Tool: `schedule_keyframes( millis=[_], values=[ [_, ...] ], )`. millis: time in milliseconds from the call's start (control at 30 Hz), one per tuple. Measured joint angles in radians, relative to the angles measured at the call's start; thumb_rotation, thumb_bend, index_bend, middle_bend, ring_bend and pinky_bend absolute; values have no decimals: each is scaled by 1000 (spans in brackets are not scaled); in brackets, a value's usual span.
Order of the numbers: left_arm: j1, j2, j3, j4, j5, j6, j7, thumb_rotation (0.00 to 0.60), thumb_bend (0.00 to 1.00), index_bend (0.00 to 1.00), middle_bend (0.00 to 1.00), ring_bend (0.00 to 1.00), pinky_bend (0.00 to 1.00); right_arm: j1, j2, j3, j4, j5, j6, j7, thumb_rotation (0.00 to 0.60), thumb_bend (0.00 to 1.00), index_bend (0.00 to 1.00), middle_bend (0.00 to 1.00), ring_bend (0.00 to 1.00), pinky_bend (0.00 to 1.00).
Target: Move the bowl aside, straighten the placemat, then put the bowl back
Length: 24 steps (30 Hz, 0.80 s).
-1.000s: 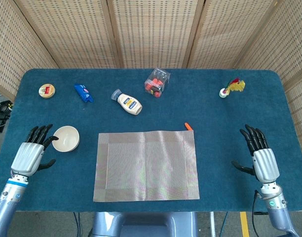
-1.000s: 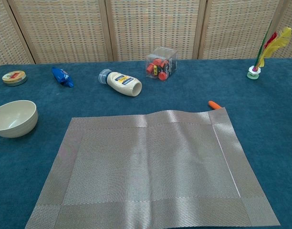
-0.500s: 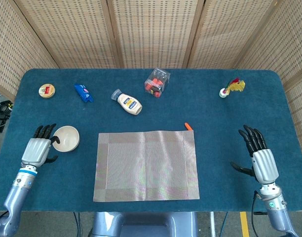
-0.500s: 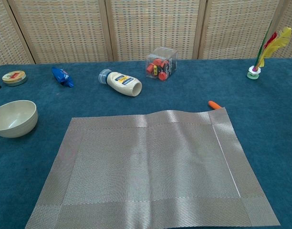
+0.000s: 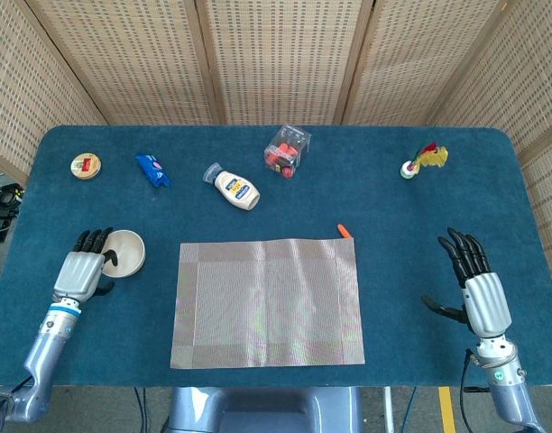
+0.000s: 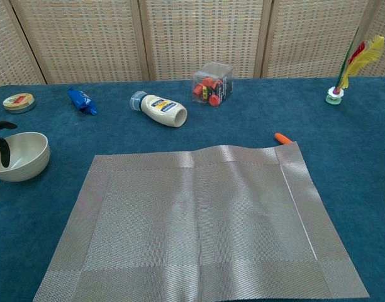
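Note:
The cream bowl stands on the blue table, left of the grey woven placemat. The placemat lies flat at the front centre, close to square with the table edge. My left hand is at the bowl's left rim: the index finger dips inside the bowl and the fingertips reach over its edge, and the bowl rests on the table. Far right near the front, my right hand lies with its fingers apart and nothing in it; the chest view does not show it.
Along the back lie a round tin, a blue packet, a lying white bottle, a clear box of red pieces and a feathered shuttlecock. A small orange piece touches the placemat's far right corner.
My left hand has slid right and forward up to the bowl, its fingertips now over the rim. The bowl, the placemat and the right hand have stayed in place.

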Motion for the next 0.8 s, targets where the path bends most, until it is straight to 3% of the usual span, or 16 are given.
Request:
schedule_keyframes(
  millis=[233, 533, 800],
  values=[
    [-14, -45, 1, 65, 1, -5, -13, 600, 582, 516, 0, 0, 0, -2, -2, 5, 3, -2, 0, 4, 600, 225, 96, 0, 0, 0],
    [-14, -54, 10, 73, 24, 33, -20, 600, 639, 552, 0, 0, 0, -5, 1, 10, 0, -5, 2, 12, 600, 225, 96, 0, 0, 0],
    [-13, -10, 13, -6, 76, 110, -14, 600, 639, 561, 0, 0, 0, -7, 4, 15, -3, -7, 4, 17, 600, 225, 96, 0, 0, 0]
  ],
)
